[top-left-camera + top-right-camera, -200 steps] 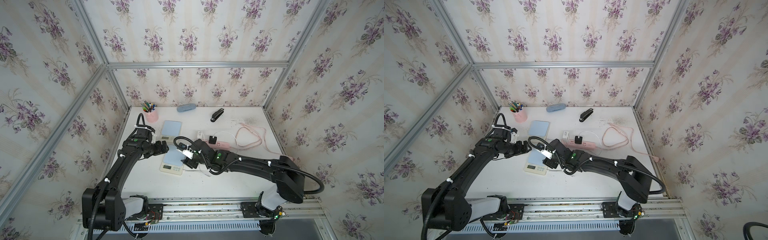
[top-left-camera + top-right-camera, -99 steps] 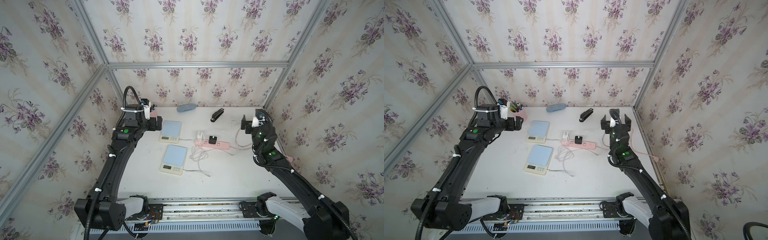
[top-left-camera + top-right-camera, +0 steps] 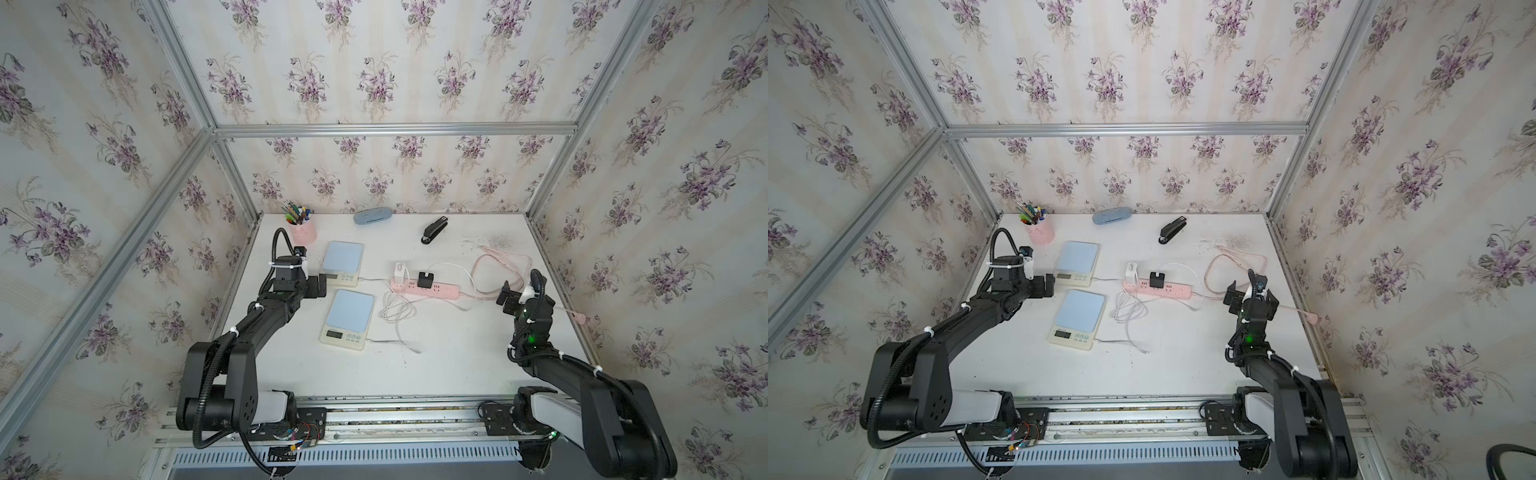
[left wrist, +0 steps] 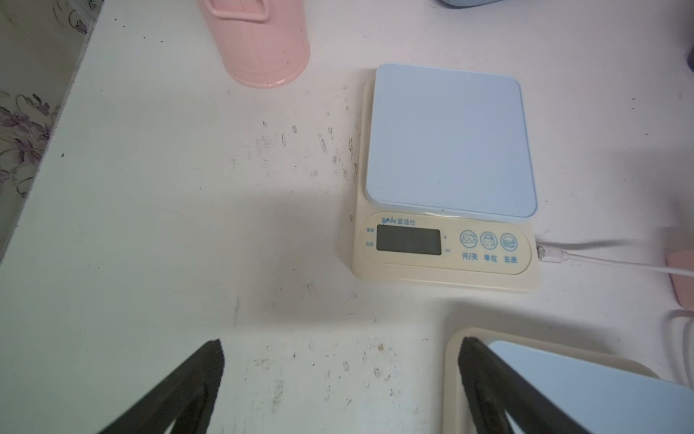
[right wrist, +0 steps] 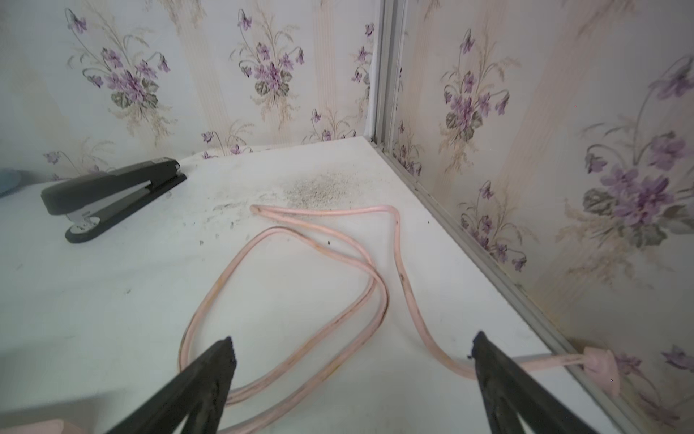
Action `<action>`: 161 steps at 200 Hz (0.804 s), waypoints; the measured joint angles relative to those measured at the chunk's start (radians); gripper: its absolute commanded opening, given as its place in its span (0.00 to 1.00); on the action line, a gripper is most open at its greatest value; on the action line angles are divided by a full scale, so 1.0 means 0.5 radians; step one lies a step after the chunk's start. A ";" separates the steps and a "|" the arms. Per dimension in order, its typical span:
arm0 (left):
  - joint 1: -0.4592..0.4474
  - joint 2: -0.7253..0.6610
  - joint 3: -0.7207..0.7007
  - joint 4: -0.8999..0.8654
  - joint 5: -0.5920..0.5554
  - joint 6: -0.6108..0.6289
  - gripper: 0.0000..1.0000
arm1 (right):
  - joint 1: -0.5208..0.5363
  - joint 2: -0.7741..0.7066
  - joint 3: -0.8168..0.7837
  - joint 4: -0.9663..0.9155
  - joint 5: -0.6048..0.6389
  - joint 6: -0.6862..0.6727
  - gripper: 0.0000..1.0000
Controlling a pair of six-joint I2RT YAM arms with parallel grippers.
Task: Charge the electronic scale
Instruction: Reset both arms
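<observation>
Two cream electronic scales with pale blue plates lie left of centre in both top views: a far scale and a near scale. A white cable coils between them and the pink power strip, which holds a white charger and a black charger. A cable end sits in the far scale's side. My left gripper is open and empty, just left of both scales. My right gripper is open and empty over the pink cord.
A pink pen cup stands at the back left, with a blue case and a black stapler along the back wall. The strip's pink cord loops to the right wall. Papered walls close three sides.
Both arms have pulled back from the near scale. The right arm swung far right to the pink cord and its jaws opened. The left arm lifted, then settled beside the far scale.
</observation>
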 measured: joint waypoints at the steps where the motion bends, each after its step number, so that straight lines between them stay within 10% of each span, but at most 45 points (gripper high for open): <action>1: 0.000 0.001 -0.005 0.009 0.000 0.000 0.99 | 0.000 0.008 -0.002 0.010 -0.002 0.001 1.00; 102: -0.038 0.252 -0.545 1.254 0.052 0.021 0.99 | -0.002 0.652 0.025 0.761 -0.410 0.031 1.00; 161: -0.058 0.259 -0.550 1.371 0.032 0.045 0.99 | 0.076 0.681 0.174 0.735 -0.404 -0.024 1.00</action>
